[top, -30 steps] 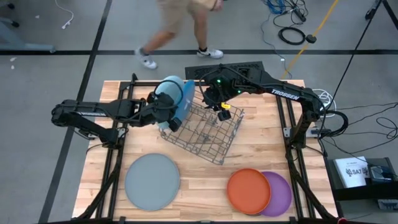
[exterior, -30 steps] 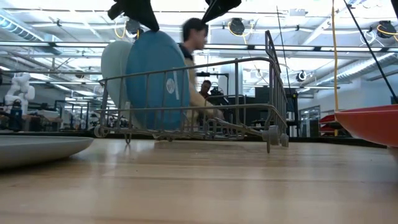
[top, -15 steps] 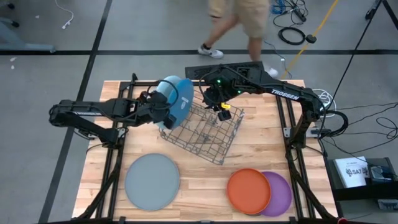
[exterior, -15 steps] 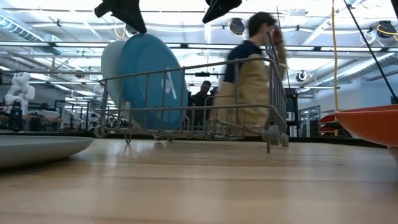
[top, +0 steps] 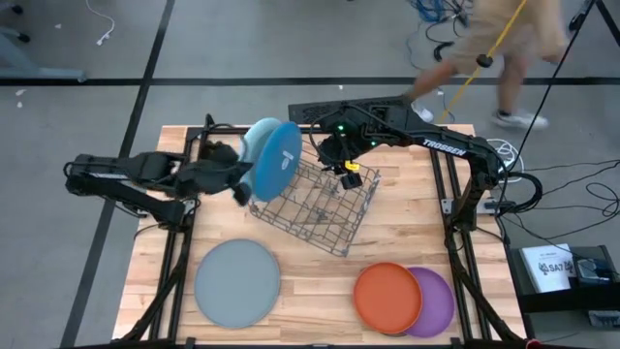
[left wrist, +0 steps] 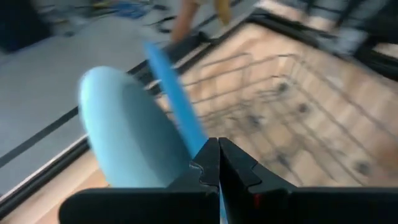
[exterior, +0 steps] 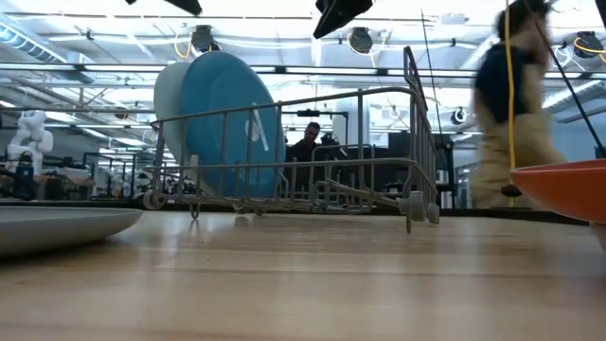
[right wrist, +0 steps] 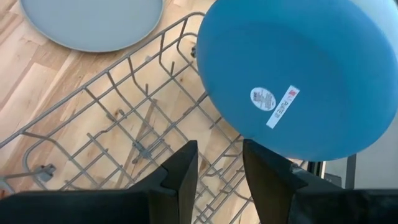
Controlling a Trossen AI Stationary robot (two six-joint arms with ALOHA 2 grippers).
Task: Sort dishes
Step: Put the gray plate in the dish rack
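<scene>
Left gripper (top: 235,184) pinched fully shut, holding nothing, sitting just beside the blue plate (top: 274,159) on the side away from the rack's middle, clear of its rim. Blue plate standing on edge in the wire rack (top: 315,204), leaning a bit, pale blue plate (exterior: 171,104) right behind it and mostly covered. Right gripper (top: 349,171) over the rack's far side, fingers (right wrist: 180,171) partly apart with nothing between them, blue plate ahead of it and apart. Blue plate round, flat, plain, white sticker (right wrist: 262,98) and label on the back. Grey plate (top: 237,282) flat on the table (top: 387,233), well away from both grippers toward the front edge. Orange plate (top: 387,297) lapping over the purple plate (top: 438,302), front right corner, far from the right gripper. Left wrist view blurred; rack wires smeared there. Purple plate half hidden under the orange one. Low view cuts both grippers off at the frame's upper edge, grey and orange plates cropped at the sides. Blurred person (top: 504,48) walking past the table's far side.
</scene>
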